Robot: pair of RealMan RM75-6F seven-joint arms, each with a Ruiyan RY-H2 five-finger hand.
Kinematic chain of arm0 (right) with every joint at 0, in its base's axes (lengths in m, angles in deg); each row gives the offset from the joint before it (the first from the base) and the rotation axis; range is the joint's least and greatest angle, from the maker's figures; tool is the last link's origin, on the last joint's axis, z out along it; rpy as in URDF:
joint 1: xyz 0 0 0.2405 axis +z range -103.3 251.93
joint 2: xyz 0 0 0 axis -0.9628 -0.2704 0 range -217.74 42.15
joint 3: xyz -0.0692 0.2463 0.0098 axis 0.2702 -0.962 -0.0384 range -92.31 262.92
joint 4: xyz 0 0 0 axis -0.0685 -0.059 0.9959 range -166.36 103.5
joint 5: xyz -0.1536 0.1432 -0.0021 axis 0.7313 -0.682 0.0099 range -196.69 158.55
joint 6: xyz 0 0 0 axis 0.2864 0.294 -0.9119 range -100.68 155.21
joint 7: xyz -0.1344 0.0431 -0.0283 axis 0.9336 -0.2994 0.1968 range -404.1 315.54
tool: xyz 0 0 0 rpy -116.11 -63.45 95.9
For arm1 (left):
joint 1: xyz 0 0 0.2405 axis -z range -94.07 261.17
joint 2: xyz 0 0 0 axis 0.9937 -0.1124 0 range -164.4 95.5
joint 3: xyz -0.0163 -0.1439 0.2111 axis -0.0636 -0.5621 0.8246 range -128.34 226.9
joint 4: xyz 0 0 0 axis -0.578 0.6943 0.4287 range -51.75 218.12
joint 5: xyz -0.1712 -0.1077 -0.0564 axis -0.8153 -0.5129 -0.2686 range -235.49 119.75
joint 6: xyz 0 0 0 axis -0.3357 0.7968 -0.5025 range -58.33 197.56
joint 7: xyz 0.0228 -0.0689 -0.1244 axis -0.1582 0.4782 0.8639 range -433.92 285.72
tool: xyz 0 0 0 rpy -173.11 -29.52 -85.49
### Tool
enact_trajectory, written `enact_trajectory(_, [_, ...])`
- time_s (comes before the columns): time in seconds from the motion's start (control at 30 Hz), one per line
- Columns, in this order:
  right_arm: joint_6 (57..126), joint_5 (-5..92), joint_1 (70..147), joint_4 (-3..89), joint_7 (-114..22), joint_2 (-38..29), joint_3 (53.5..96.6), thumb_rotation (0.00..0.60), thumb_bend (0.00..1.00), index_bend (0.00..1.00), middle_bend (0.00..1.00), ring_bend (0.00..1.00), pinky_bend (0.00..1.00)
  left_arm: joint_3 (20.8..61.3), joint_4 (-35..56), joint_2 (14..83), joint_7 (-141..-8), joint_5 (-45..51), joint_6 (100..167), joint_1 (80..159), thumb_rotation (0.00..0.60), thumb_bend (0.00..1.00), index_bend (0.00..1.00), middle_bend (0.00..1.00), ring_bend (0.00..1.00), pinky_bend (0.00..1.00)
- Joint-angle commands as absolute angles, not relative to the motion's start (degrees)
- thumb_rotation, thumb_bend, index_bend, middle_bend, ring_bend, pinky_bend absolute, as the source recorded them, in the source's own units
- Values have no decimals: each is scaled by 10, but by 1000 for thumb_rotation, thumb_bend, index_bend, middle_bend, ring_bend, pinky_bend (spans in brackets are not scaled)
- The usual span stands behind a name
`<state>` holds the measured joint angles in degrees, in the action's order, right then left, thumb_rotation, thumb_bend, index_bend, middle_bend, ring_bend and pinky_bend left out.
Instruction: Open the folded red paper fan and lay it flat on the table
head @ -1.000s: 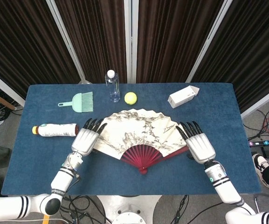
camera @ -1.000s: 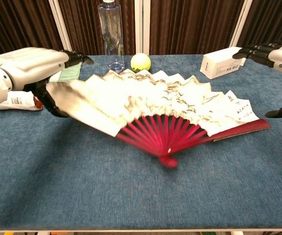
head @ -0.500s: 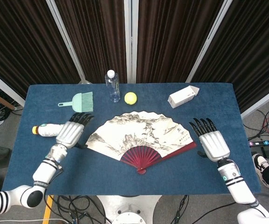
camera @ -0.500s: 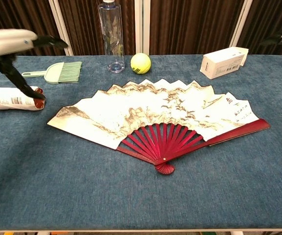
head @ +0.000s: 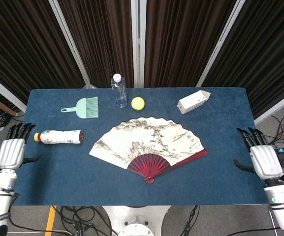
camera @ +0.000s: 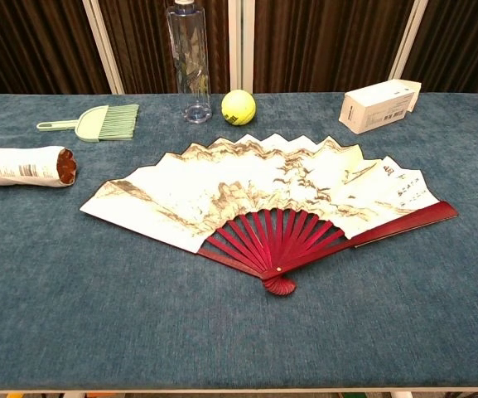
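Observation:
The paper fan [head: 146,145] [camera: 263,195] lies spread wide and flat on the blue table, its cream painted leaf toward the back and its red ribs meeting at a pivot near the front. My left hand [head: 11,152] hangs at the table's left edge, fingers apart, holding nothing. At the right edge my right hand [head: 263,158] is likewise spread and empty. Both hands are well away from the fan. The chest view shows neither hand.
A clear water bottle [head: 118,91] and a yellow-green ball [head: 138,103] stand behind the fan. A mint hand brush [head: 85,107] and a lying white bottle [head: 59,137] are to the left. A white carton [head: 193,102] sits back right.
Both hands let go of the fan and drew outward to the table's left and right edges. The fan settled flat and stays still.

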<state>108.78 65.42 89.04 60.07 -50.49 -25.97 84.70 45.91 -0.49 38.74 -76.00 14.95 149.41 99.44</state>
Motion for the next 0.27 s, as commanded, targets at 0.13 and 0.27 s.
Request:
enact_trajectory(0.13, [1143,673,833,592,-516,-255,866,600,115,33,147,0,0,493,-64,370,-806,186,1587,925,600,0,135,101,0,38])
enact_trajectory(0.27, [1156,660,818,601,-482,-246,859,600,111,43,151,0,0,497,-82,369,-827,195,1600,910,600,0,136,100,0,38])
